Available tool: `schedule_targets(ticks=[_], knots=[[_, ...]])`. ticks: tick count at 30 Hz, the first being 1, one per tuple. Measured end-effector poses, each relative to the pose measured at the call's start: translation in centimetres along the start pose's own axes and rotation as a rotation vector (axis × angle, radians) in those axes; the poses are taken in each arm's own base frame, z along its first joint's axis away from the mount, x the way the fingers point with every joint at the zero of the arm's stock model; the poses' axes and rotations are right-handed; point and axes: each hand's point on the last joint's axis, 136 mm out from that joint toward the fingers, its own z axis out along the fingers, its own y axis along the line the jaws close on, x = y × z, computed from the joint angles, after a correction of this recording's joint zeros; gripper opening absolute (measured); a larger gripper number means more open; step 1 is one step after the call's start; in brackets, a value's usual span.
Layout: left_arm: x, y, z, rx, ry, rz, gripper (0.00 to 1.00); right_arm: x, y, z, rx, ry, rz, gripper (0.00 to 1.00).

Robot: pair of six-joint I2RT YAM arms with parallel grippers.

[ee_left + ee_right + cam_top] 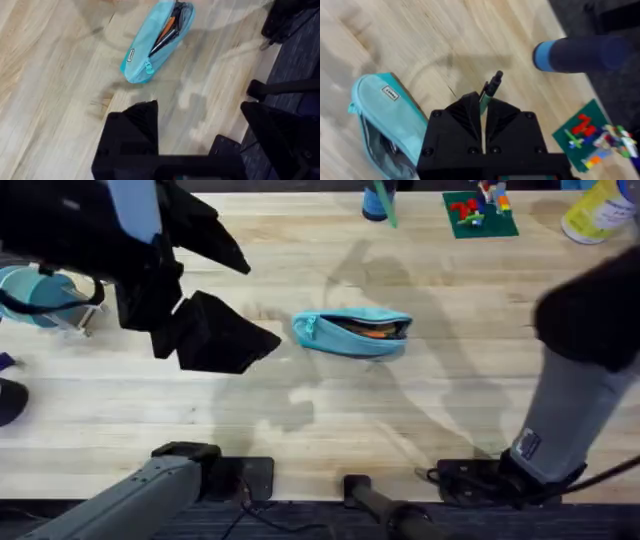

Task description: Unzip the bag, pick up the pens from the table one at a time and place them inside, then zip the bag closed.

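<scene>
black fingers of the right gripper (482,107) pinch a green pen (491,86), its dark tip poking out above the table (420,35). left gripper (200,130) hangs spread wide, holding nothing. the bag (352,332) lies mid-table, unzipped, with orange and dark pens (167,31) inside.

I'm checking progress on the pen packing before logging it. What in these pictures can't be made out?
- How many pens are in the bag: overhead and left wrist views show orange and dark shapes through the open zipper, too small to count.
- The held pen's body: in the right wrist view the right tool covers all but its dark tip and a bit of the green.
- The left tool's own arm shows dark and blurred in the overhead view, covering the table beneath.
</scene>
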Motion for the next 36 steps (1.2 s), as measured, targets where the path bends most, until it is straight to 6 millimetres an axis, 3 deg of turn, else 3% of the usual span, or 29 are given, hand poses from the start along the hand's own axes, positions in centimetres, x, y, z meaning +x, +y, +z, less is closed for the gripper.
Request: schedule_targets(ticks=[4,14,20,26,30,36], knots=[[0.0,0.0,0.0,0.000,0.000,0.000,0.993,1.4,0.9,-1.8,-0.010,0.016,-0.017,0.032],[0.0,0.0,0.0,0.000,0.000,0.000,0.993,7.4,4.5,-2.2,-0.089,0.145,-0.019,0.032],[0.0,0.0,0.0,0.000,0.000,0.000,0.993,10.2,6.3,-4.8,-0.085,0.135,-0.048,0.033],[0.0,0.0,0.0,0.000,0.000,0.000,0.993,13.9,9.6,-6.9,-0.159,0.125,-0.167,0.033],[0.0,0.0,0.0,0.000,0.000,0.000,0.993,14.8,11.4,-7.1,-0.227,0.094,-0.276,0.033],[0.0,0.0,0.0,0.000,0.000,0.000,0.993,14.4,12.8,-6.6,-0.317,0.037,-0.441,0.033]])
